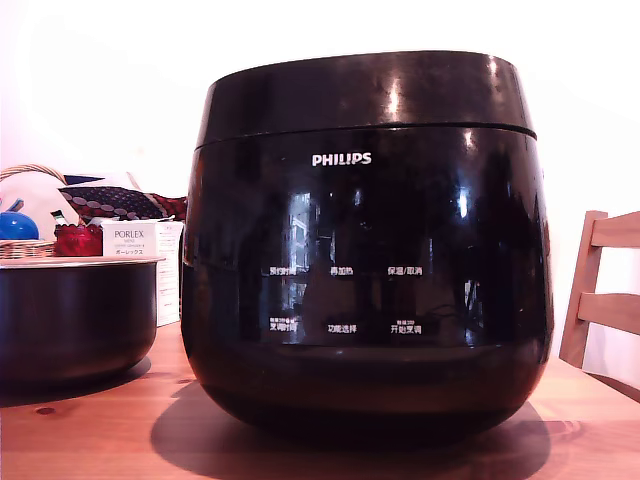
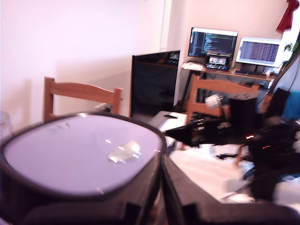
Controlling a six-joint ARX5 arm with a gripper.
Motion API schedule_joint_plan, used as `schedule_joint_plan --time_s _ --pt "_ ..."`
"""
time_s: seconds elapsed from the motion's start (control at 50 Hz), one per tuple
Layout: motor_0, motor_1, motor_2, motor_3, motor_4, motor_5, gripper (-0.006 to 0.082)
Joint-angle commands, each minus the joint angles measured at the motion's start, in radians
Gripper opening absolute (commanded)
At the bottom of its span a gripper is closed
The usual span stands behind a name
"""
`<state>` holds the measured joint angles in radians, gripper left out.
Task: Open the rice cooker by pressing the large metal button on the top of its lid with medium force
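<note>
Closed rice cooker [image 1: 365, 250] on the table [image 1: 90, 425], arm above it.

Exterior view: the heavy, rigid, glossy body stands with the lid [image 1: 365, 92] shut; an inner pot [image 1: 75, 315] and chair [image 1: 600, 290] flank it, no fingers showing. Wrist view: dark fingers [image 2: 140, 197] lie blurred just this side of the lid's slippery top [image 2: 79, 154]; I cannot tell their opening, nor find the button.

One rice cooker [image 1: 366, 250] is sitting beside one dark pot [image 1: 72, 318] and one white box [image 1: 140, 268]. Two wooden chairs [image 2: 79, 96] are showing in the wrist view (one by the desk), plus two lit monitors [image 2: 212, 43].
</note>
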<state>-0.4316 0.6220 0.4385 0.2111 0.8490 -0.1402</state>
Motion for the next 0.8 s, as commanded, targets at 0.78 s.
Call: schedule_joint_plan --time_s 0.78 --pt "-0.362 0.508 0.225 0.178 -0.383 0.150 -0.0021"
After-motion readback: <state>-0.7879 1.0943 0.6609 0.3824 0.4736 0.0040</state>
